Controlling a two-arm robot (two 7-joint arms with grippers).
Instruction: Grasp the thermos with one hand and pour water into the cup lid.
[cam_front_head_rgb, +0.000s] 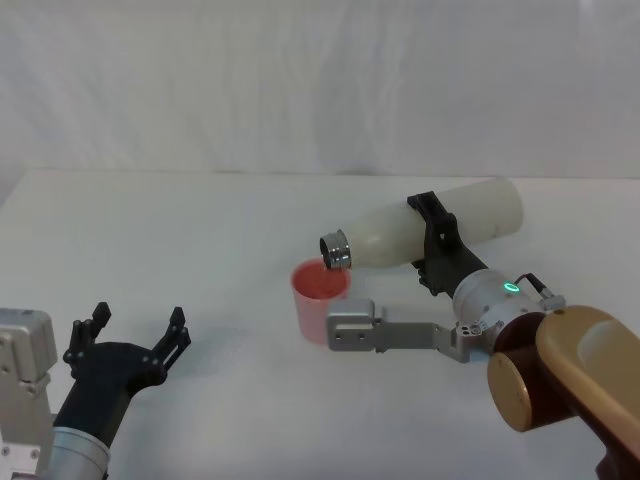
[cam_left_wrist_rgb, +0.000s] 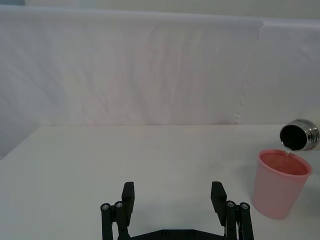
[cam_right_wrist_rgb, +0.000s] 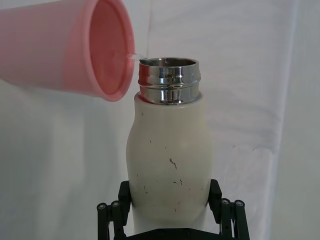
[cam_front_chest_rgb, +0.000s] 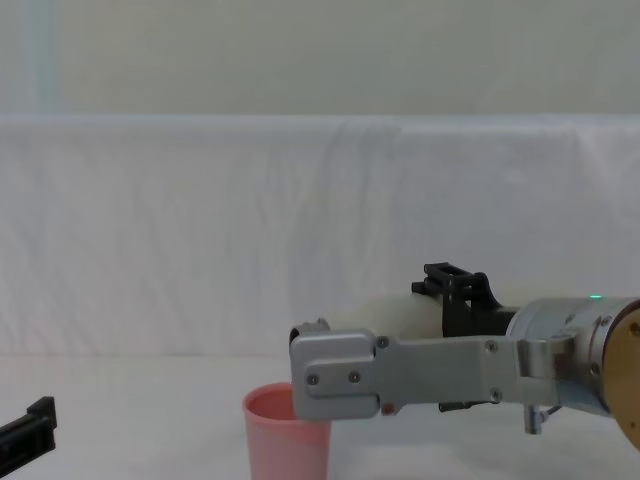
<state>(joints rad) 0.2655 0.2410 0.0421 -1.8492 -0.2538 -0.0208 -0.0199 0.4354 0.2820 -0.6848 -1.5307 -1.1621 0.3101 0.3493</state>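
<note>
The cream-white thermos (cam_front_head_rgb: 430, 225) lies tipped almost level above the table, and my right gripper (cam_front_head_rgb: 437, 243) is shut around its middle. Its steel neck (cam_front_head_rgb: 336, 250) hangs over the rim of the pink cup lid (cam_front_head_rgb: 318, 297), which stands upright on the table. A thin stream of water runs from the mouth (cam_left_wrist_rgb: 293, 137) into the cup lid (cam_left_wrist_rgb: 280, 183). From the right wrist, the thermos (cam_right_wrist_rgb: 169, 150) sits between the black fingers (cam_right_wrist_rgb: 227, 212), its neck beside the cup lid (cam_right_wrist_rgb: 75, 50). My left gripper (cam_front_head_rgb: 128, 335) rests open near the table's front left, holding nothing.
The white table (cam_front_head_rgb: 200, 240) stretches between the left gripper and the cup lid. A white cloth backdrop (cam_front_head_rgb: 300, 80) rises behind the table's far edge. A grey bracket (cam_front_head_rgb: 352, 329) on the right arm sits just in front of the cup lid.
</note>
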